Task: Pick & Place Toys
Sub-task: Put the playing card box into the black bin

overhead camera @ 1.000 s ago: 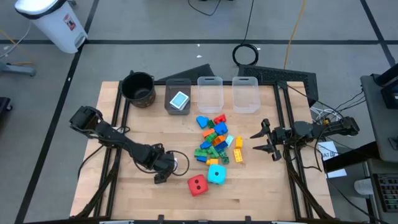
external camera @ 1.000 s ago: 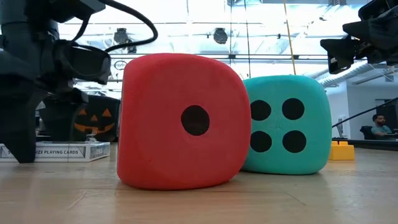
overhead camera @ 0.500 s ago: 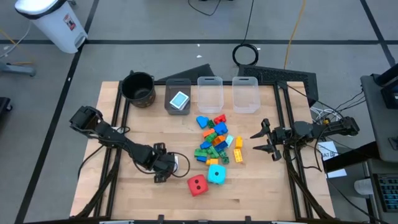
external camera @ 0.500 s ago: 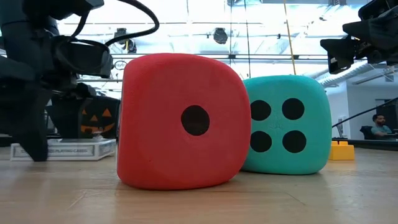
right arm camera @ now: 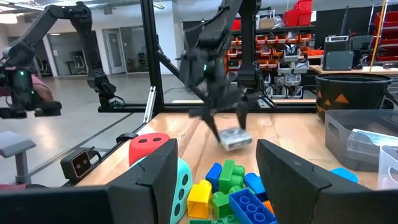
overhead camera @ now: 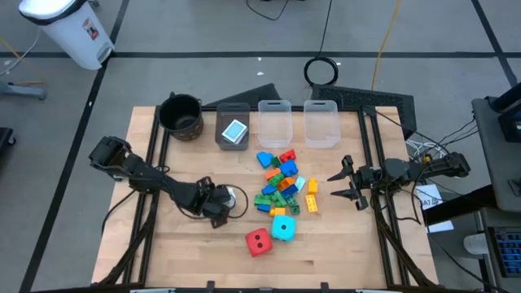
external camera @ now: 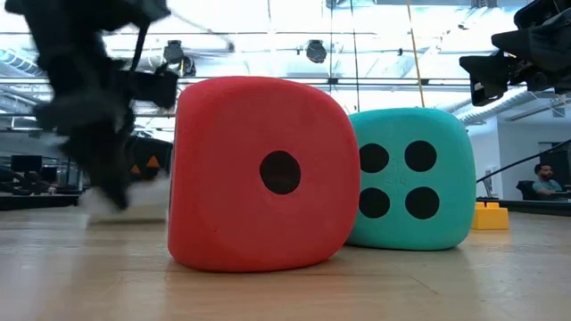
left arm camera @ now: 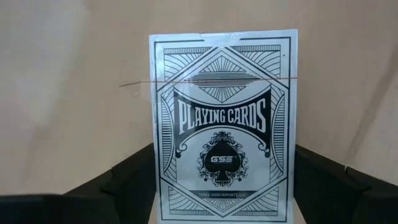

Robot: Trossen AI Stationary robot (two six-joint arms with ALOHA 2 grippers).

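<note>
From above, the left gripper (overhead camera: 218,205) is over the wooden desk (overhead camera: 342,252), closer to the near edge and the left side. It pinches a white card box (overhead camera: 234,198). The red cube (overhead camera: 258,241) and the cyan cube (overhead camera: 284,227) sit touching each other near the near edge. The pile of small bricks (overhead camera: 281,183) lies in the middle. The desk is bare by the near corners. The right gripper (overhead camera: 348,183) waits near the right edge with its fingers spread and nothing in them.

From low down, the red cube (external camera: 263,174) shows one dot and the cyan cube (external camera: 412,178) shows four.

From the left wrist, the card box (left arm camera: 222,124) stands the long way between two dark fingers (left arm camera: 127,180).

From the right wrist, the card box (right arm camera: 234,138) hangs above the desk, tilted.
</note>
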